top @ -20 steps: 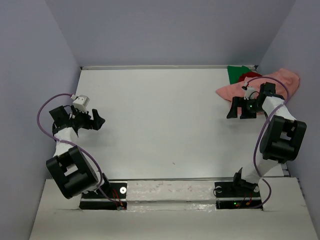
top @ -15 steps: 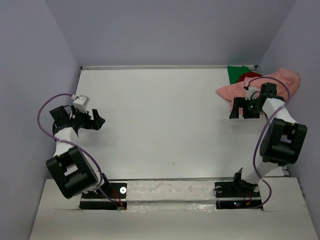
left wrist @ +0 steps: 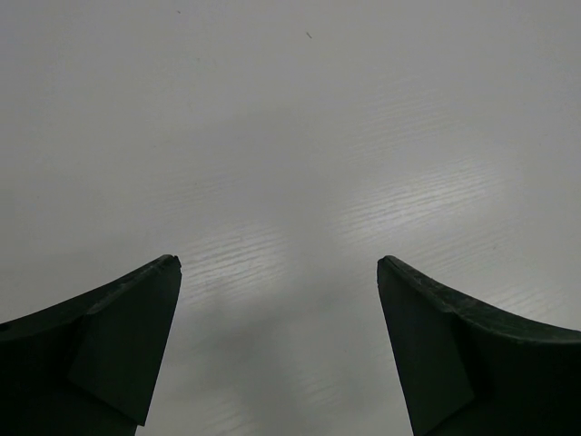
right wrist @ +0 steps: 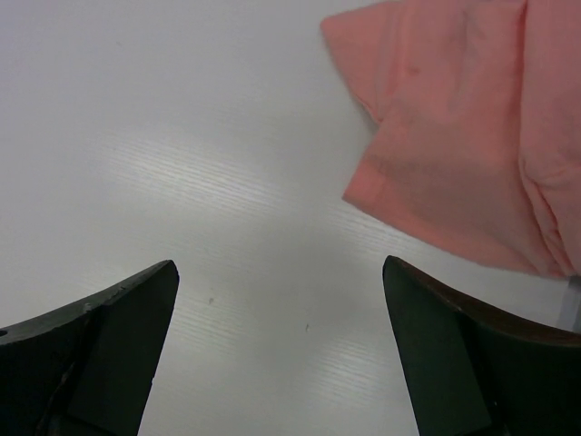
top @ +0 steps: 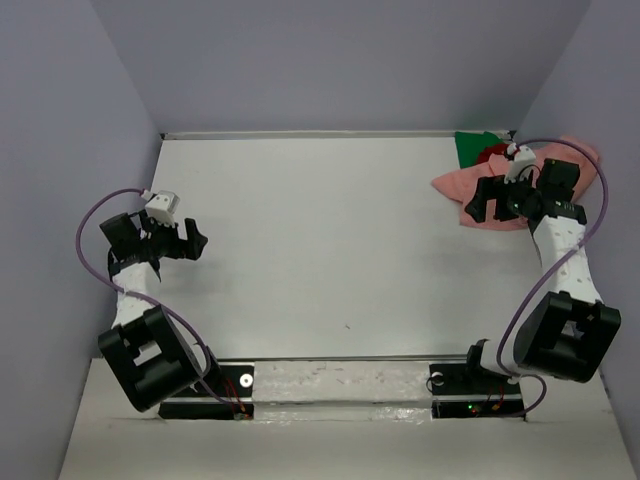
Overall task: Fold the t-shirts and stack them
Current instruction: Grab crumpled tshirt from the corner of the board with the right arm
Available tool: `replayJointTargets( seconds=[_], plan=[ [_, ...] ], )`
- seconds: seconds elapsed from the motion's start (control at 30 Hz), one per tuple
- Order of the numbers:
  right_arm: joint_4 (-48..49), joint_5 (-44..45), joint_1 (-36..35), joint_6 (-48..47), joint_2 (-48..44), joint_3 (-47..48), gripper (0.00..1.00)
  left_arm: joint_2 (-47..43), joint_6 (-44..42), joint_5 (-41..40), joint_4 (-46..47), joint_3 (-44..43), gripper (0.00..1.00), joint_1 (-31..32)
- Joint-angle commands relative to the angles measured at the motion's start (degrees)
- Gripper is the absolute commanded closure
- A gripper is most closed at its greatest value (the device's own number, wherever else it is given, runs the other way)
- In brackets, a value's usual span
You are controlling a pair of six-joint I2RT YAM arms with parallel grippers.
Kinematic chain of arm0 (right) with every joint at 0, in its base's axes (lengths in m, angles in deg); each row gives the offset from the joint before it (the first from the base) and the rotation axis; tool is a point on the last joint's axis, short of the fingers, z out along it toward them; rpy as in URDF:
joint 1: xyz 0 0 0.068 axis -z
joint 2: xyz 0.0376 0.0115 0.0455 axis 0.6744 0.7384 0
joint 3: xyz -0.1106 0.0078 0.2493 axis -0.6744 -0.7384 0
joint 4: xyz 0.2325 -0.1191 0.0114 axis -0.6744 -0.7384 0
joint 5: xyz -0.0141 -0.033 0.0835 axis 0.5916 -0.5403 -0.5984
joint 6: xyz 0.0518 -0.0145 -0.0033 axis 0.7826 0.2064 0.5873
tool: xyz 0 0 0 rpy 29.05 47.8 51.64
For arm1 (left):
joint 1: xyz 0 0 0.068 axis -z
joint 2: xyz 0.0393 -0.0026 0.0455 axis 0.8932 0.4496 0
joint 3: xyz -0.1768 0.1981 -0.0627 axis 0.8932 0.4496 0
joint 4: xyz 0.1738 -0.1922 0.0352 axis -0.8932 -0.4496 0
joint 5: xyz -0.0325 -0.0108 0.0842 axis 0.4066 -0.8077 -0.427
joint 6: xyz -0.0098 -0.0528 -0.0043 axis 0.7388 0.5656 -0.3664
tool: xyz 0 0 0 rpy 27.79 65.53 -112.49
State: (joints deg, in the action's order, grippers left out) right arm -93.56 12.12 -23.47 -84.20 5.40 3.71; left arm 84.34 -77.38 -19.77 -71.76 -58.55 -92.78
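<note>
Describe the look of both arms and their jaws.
Left arm and right arm match: white links between chunky black joint housings, a purple cable looping along each, a small white block at the wrist. Jaws are dark, matte, wedge-shaped plates with no visible markings.

One salmon-pink t-shirt (top: 452, 185), one dark red (top: 491, 154), one green (top: 470, 148); two claws (top: 197, 241) (top: 488, 208).

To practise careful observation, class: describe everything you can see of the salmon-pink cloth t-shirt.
The salmon-pink cloth t-shirt is soft and plain, unfolded in a crumpled heap at the white table's far right corner. One hemmed flap spreads toward the table's middle. Its far edge meets a dark red shirt and a green shirt. The open right gripper hangs by its near edge, not gripping it.
</note>
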Motion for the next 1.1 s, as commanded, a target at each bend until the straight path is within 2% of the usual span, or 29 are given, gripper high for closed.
replayJointTargets(
  seconds=[0.0, 0.1, 0.17, 0.3, 0.37, 0.47, 0.57, 0.6, 0.67, 0.77, 0.8, 0.9, 1.0, 1.07],
  plan=[
    [-3.81, -13.33, -0.22, -3.95, 3.47, 2.44, 0.0, -4.16, 1.01, -1.06, 5.16, 1.97, 0.01, 0.93],
    [-4.68, -24.05, -0.22, -3.96, 3.9, 0.15, 0.0, -5.3, 0.92, -0.63, 5.78, 2.68, 0.01, 1.02],
    [-7.49, -27.69, -0.22, -4.57, 6.79, 1.72, 0.0, -5.57, 0.75, -0.01, 5.78, 2.68, 0.01, 1.02],
    [-13.56, -28.67, -0.22, -5.96, 12.95, 7.26, 0.0, -5.22, 0.05, 1.13, 5.87, 2.77, 0.01, 1.19],
    [-11.39, -27.97, -0.22, -4.75, 13.23, 7.01, 0.0, -4.78, -0.13, 1.05, 6.05, 2.68, 0.01, 1.55],
    [-2.09, -22.71, -0.22, 1.65, 7.97, 3.68, 0.0, -3.82, 1.09, -0.09, 6.48, 2.42, 0.01, 2.86],
    [14.32, -12.1, -0.22, 6.31, -1.26, -4.83, 0.0, -2.5, 2.33, -5.26, 7.45, 1.89, 0.01, 4.88],
    [16.29, -10.84, -0.22, 7.38, -2.84, -4.86, 0.0, -2.15, 2.33, -6.24, 7.54, 1.63, 0.01, 5.58],
    [16.76, -10.65, -0.22, 7.22, -3.13, -5.39, 0.0, -0.74, 2.42, -7.82, 7.8, 0.93, 0.01, 8.39],
    [11.93, -7.16, -0.22, 6.07, -0.06, -0.39, 0.0, 0.49, 3.21, -12.3, 8.59, -0.04, 0.01, 11.9],
    [10.7, -4.09, -0.22, 4.85, 1.95, 0.58, 0.0, 1.02, 3.64, -15.88, 8.68, -1.0, 0.01, 14.18],
    [14.36, 5.29, -0.22, 4.31, 3.72, 1.29, 0.0, 4.27, 3.66, -18.81, 5.97, -4.42, 0.01, 16.13],
    [16.48, 12.52, -0.22, 1.85, 6.0, 2.69, 0.0, 6.21, 1.11, -17.33, 3.06, -6.28, 0.01, 16.75],
    [17.19, 14.13, -0.22, 0.8, 7.15, 3.31, 0.0, 6.91, -0.92, -15.31, 2.36, -6.55, 0.01, 17.36]
  ],
)
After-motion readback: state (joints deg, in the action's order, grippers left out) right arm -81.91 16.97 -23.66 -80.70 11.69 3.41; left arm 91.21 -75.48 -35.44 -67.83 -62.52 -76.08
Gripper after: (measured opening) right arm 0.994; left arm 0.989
